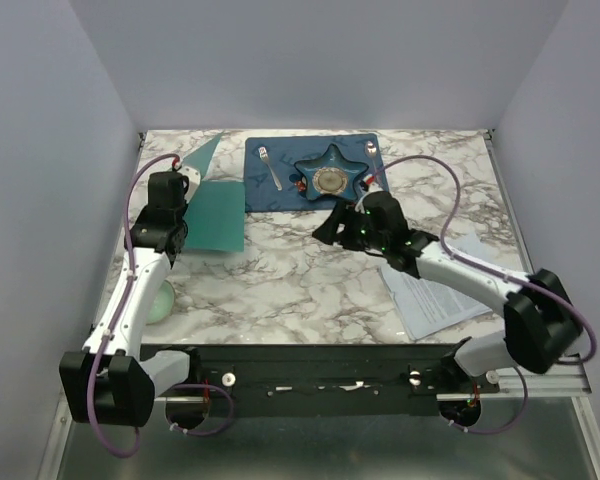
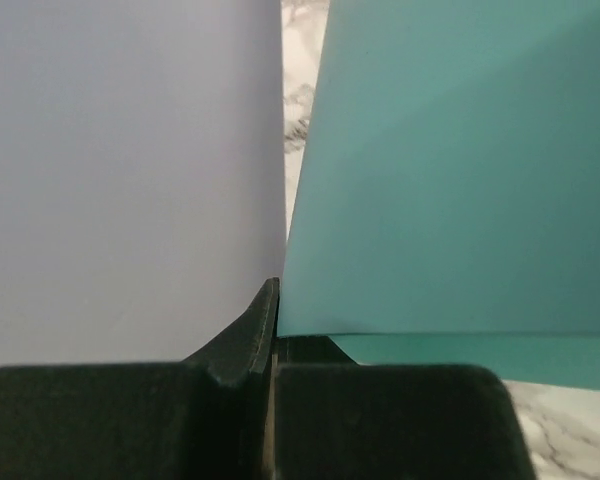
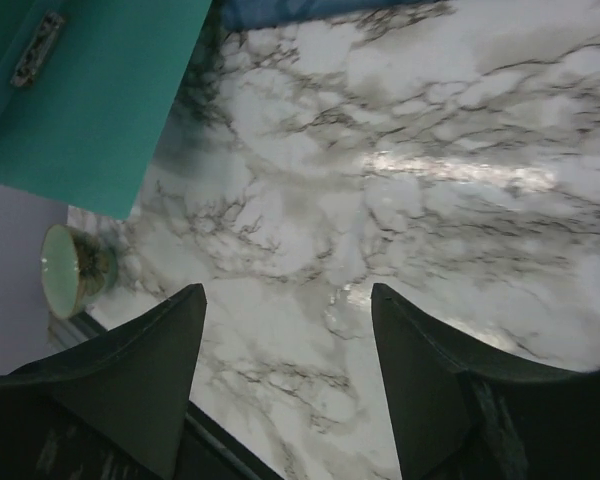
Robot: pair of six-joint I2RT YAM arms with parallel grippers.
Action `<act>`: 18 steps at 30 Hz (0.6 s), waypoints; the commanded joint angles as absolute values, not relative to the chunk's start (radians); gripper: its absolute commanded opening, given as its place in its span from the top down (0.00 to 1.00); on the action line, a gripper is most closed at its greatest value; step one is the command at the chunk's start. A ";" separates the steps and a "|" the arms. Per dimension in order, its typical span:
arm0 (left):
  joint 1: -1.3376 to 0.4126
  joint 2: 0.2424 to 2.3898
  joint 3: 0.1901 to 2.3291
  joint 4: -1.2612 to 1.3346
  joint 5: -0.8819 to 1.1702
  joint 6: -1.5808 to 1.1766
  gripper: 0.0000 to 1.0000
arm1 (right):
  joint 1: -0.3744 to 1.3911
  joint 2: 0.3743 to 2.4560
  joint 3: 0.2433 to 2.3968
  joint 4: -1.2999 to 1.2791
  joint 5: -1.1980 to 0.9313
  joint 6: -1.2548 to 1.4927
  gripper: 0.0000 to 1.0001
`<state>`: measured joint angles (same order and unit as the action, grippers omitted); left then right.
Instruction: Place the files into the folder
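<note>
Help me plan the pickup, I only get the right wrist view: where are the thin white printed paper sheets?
Observer: The white printed paper sheets lie at the marble table's near right edge, beside the right arm.
Operator: Is the flat teal-green folder open?
Observer: Yes, the left gripper is shut on its cover, holding that raised.
Operator: What's beyond it?
Observer: A blue star-shaped dish sits on a dark blue placemat.
</note>
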<state>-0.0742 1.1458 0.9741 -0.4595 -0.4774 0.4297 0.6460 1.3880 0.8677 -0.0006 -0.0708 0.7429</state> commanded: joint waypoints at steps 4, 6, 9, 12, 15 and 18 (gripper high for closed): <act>-0.084 1.065 1.029 -0.779 -0.359 0.270 1.00 | 0.696 1.676 0.930 0.449 -0.310 1.000 0.19; -0.086 1.051 1.045 -0.819 -0.347 0.258 1.00 | 0.728 1.736 0.933 0.495 -0.316 1.046 0.18; -0.087 1.034 1.055 -0.848 -0.339 0.241 1.00 | 0.774 1.818 0.971 0.549 -0.336 1.081 0.16; -0.087 1.023 1.058 -0.867 -0.334 0.232 1.00 | 0.804 1.896 0.997 0.606 -0.356 1.144 0.16; -0.089 1.008 1.049 -0.868 -0.339 0.238 1.00 | 0.811 1.954 0.986 0.767 -0.376 1.222 0.16; -0.089 0.997 1.035 -0.865 -0.344 0.239 1.00 | 0.815 1.979 1.023 0.776 -0.379 1.230 0.16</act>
<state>-0.0837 1.0298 1.0267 -0.8406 -0.3649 0.2531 0.8131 1.9327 0.9752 0.6453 -0.3424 1.1522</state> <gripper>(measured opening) 0.018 0.836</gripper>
